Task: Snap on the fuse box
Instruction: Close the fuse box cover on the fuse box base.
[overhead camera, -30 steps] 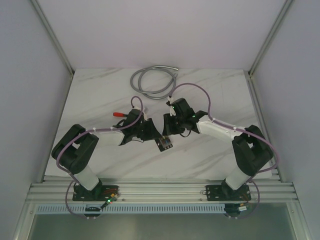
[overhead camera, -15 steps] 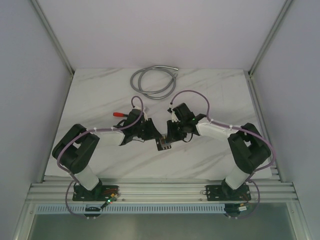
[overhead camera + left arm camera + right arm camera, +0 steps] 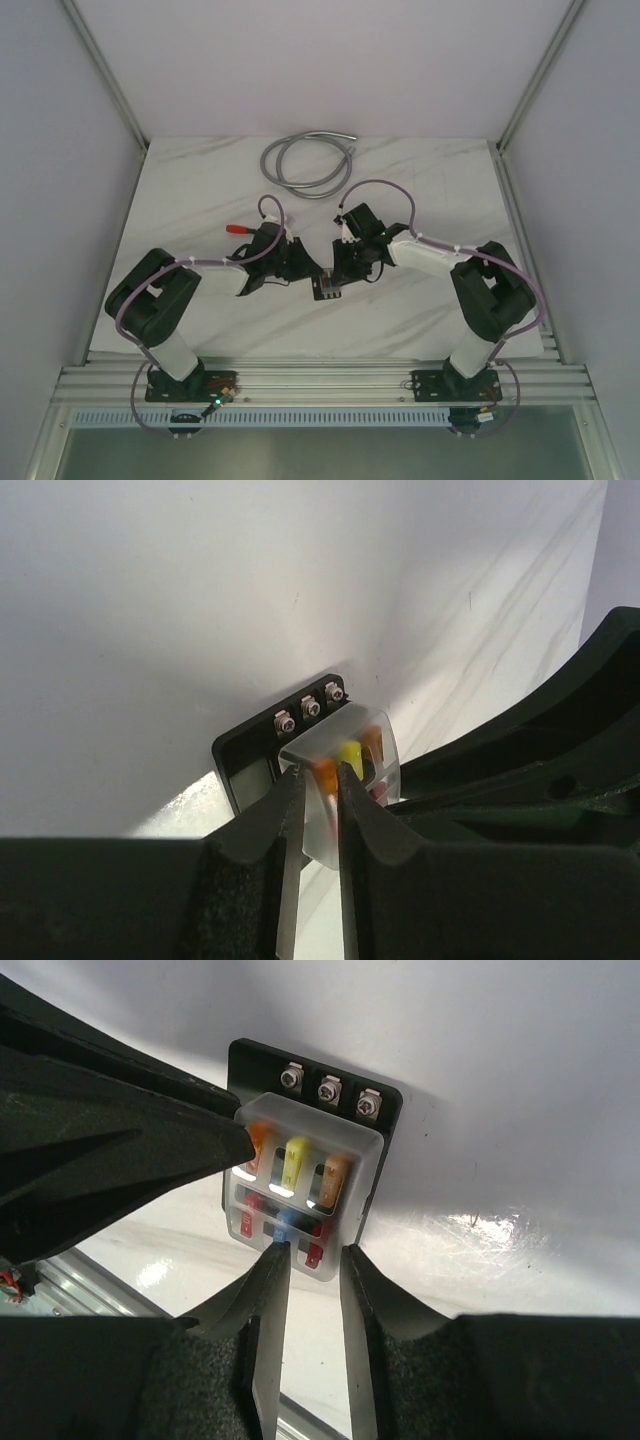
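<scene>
- fuse box [image 3: 328,287] lies flat on the surface [image 3: 200,200], about centre, slightly toward 6 o'clock, between the two arms
- clear cover [image 3: 305,1122] sits on top of it; orange, yellow and blue fuses show through, and a row of three screws [image 3: 327,1091] stays bare at the box's far edge
- left end effector [image 3: 320,772] comes in from the box's 9 o'clock, fingers close together with a slim gap, tips on the cover's edge; cover material shows in the gap, so can't tell if it's grasping or only touching
- right end effector [image 3: 310,1252] comes in from about 1 o'clock in the top view, fingers narrowly parted, tips at the cover's opposite edge; can't tell if it pinches that edge
- coiled grey cable [image 3: 300,160] at 12 o'clock on the surface, well apart from the box
- small red item [image 3: 238,228] at 10 o'clock of the box, just beside the left arm; too small to identify
</scene>
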Available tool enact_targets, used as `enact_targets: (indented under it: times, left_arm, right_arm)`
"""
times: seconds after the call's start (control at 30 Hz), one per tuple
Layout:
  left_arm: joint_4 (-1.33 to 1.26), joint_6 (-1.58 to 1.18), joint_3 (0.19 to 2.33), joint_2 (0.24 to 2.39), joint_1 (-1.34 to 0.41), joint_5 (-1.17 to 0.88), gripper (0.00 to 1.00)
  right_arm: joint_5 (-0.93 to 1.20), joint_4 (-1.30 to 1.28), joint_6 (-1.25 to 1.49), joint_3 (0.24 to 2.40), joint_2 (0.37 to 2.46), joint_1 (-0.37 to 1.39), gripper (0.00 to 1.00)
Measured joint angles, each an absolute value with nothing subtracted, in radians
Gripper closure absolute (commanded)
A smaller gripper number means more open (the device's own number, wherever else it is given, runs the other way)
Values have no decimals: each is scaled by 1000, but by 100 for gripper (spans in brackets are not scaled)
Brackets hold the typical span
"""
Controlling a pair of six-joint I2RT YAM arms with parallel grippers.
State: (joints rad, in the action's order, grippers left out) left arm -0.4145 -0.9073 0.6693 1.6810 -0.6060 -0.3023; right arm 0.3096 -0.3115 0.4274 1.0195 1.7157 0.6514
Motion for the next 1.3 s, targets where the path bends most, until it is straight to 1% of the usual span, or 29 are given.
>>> enact_targets:
  times: [0.17, 0.2, 0.3, 0.47, 0.5, 0.77, 0.87, 1.1, 1.3]
  left_arm:
    - [-435, -916, 641, 1653, -624, -261, 81]
    - [-434, -920, 634, 1642, -629, -257, 79]
    - [-405, -932, 612, 1595, -646, -230, 74]
    - [-295, -953, 587, 1516, -672, -207, 67]
    - [-276, -956, 587, 1506, -675, -202, 66]
    - [-203, -957, 619, 1491, -676, -170, 55]
    - [-194, -952, 640, 1493, -676, -167, 54]
    - [-185, -922, 680, 1558, -676, -166, 59]
    - [-224, -927, 670, 1581, -674, -185, 69]
  right_arm:
    - [261, -329, 427, 1031, 1702, 673, 73]
    - [250, -329, 426, 1031, 1698, 678, 70]
    - [215, -326, 421, 1024, 1680, 692, 56]
    - [161, -314, 426, 986, 1621, 697, 45]
    - [160, -308, 431, 979, 1607, 698, 44]
    - [171, -255, 488, 969, 1572, 725, 41]
    - [177, -246, 519, 957, 1572, 739, 40]
    - [179, -243, 554, 932, 1608, 756, 41]
    - [195, -245, 565, 947, 1649, 774, 49]
